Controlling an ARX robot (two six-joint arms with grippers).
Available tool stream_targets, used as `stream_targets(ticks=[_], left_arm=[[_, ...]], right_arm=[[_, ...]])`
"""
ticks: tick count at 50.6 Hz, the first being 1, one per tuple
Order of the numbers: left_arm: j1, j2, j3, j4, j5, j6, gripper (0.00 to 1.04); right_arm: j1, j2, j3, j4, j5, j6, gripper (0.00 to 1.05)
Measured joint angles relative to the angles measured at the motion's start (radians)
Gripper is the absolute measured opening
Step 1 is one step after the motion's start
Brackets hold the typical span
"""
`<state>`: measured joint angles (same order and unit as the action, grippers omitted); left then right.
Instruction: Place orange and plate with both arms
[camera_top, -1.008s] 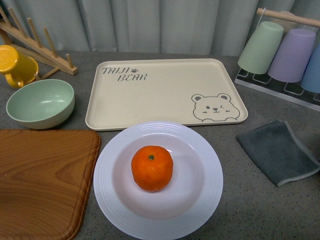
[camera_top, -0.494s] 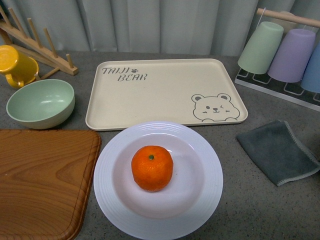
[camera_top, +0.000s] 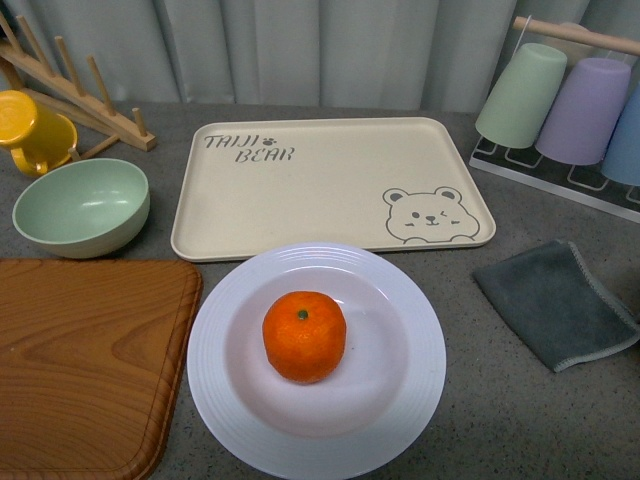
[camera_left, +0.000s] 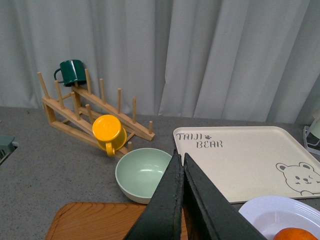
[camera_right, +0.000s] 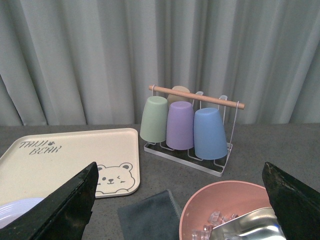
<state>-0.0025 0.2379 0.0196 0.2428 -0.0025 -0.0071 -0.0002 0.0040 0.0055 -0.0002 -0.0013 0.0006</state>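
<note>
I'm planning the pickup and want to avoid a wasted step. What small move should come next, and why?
Probably open the left gripper first. Its fingers are pressed together, so it cannot take anything, while the right gripper is already spread wide. The orange sits in the middle of the plate, and neither arm shows in the front view.

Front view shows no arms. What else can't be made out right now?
Front view: left hand and right hand lie outside the frame.
Left wrist view: orange and plate cut off by the bottom edge; only slivers show.
Right wrist view: pink bowl cut by the bottom edge, with clear cubes and a silver metal object inside.
</note>
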Motion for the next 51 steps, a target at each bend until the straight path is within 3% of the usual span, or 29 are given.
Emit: stream_targets(ticks=[12,17,28,31,33,35,40,46,51], left_arm=[[0.0,-0.074,0.0,-0.076,0.0,0.0,0.04],[0.0,-0.192,0.0,-0.224,0.003,0.0,0.04],[0.0,-0.233,0.0,-0.241,0.002,0.0,0.04],[0.0,-0.233,0.0,-0.242,0.002,0.0,0.18],[0.0,-0.233,0.0,-0.242,0.002,0.0,0.27],[0.0,-0.233,0.0,-0.242,0.003,0.0,0.38],[0.0,-0.234,0.0,-0.242,0.002,0.0,0.61],[0.0,-0.234,0.0,-0.242,0.002,0.0,0.79],[0.0,-0.234,0.0,-0.242,0.002,0.0,0.99]], right_arm=[[0.0,0.0,0.0,0.0,0.0,0.0,0.96],[0.0,0.0,0.0,0.0,0.0,0.0,0.96],[0.0,0.0,0.0,0.0,0.0,0.0,0.96],[0.0,0.003,0.001,-0.004,-0.004,0.0,0.96],[-0.006,0.071,0.048,-0.119,-0.043,0.0,0.96],[-0.006,0.178,0.067,-0.123,-0.06,0.0,0.96],[-0.011,0.504,0.081,0.063,-0.118,0.021,0.96],[-0.005,0.821,0.127,0.237,-0.154,0.051,0.96],[0.014,1.143,0.185,0.361,-0.2,0.109,0.96]])
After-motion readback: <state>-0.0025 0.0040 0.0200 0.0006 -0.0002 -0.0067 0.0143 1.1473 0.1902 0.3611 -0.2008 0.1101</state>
